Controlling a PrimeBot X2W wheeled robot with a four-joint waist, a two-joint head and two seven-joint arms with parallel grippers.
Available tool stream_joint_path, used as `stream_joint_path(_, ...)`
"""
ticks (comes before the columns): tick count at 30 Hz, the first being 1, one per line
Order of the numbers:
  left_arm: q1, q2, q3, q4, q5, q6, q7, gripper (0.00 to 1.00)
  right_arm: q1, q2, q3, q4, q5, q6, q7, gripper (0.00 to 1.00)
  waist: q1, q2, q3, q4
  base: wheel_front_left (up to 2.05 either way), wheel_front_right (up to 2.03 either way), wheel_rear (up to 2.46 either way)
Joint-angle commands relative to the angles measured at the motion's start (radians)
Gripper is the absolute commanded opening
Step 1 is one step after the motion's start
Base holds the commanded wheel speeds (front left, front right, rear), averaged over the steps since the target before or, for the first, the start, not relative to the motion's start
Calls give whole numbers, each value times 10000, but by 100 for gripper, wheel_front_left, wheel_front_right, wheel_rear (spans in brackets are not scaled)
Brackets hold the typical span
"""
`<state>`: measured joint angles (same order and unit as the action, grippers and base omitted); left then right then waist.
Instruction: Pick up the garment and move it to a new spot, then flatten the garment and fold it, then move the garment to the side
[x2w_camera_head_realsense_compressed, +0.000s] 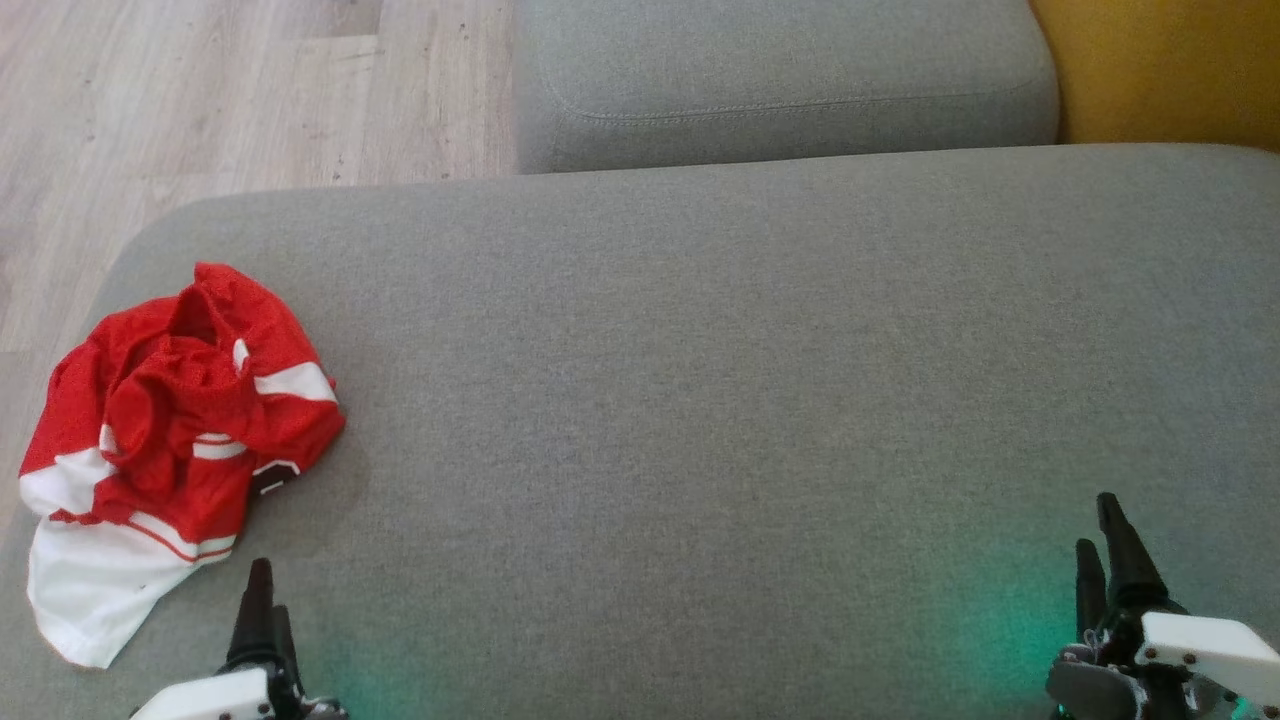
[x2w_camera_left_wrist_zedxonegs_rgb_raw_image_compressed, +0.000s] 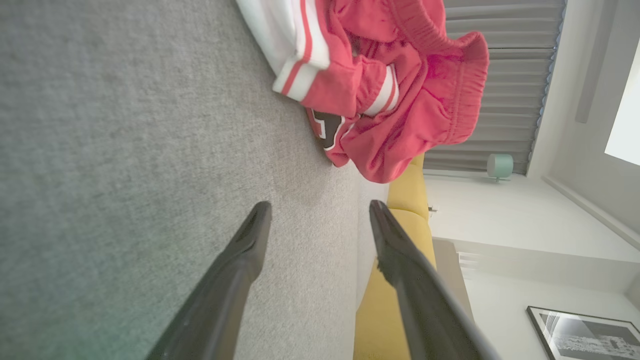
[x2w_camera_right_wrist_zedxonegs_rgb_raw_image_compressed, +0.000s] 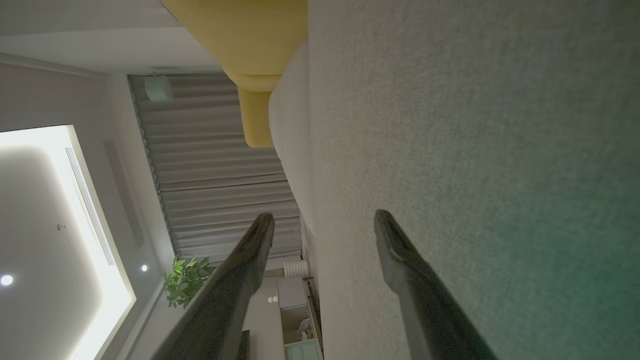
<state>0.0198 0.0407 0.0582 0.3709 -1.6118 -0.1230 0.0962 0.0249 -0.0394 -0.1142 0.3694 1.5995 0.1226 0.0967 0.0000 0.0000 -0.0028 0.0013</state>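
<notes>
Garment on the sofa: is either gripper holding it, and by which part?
Nothing is held. The left gripper and right gripper are open and empty; the red and white garment lies crumpled on the grey cushion, untouched.

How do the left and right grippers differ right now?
The left gripper sits near the garment; the right gripper is far from it, over bare cushion. The right gripper reaches further up the head view than the left gripper. The garment lies ahead of the left gripper's fingers; grey cushion lies ahead of the right gripper's. Both are open and hold nothing.
</notes>
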Motion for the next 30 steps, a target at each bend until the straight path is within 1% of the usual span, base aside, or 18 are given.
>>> stream_joint_path(1, -464, 33, -100, -362, 264, -4, -83, 100, -429, -21, 115, -376, -174, 7, -111, 100, 0, 0, -19, 8, 0, 0, 0)
stream_joint_path(9, -459, 37, -220, -663, 1306, 16, -320, 100, -373, -22, 275, -506, -1204, 12, -348, 100, 0, 0, -109, 60, 0, 0, 0)
stream_joint_path(18, -406, 42, -605, -1031, 2768, 272, -587, 100, -240, -26, 566, -758, -2739, 17, -613, 100, 0, 0, -222, 134, 0, 0, 0)
stream_joint_path(22, -396, 44, -780, -1118, 3258, 403, -706, 100, -189, -29, 758, -774, -3393, 20, -731, 100, 0, 0, -259, 150, 0, 0, 0)
stream_joint_path(23, -396, 44, -780, -1118, 3258, 403, -706, 100, -189, -29, 758, -774, -3393, 20, -731, 100, 0, 0, -259, 150, 0, 0, 0)
stream_joint_path(30, -406, 47, -1034, -1278, 4283, 548, -914, 100, -208, -35, 1072, -766, -4352, 24, -937, 100, 0, 0, -269, 125, 0, 0, 0)
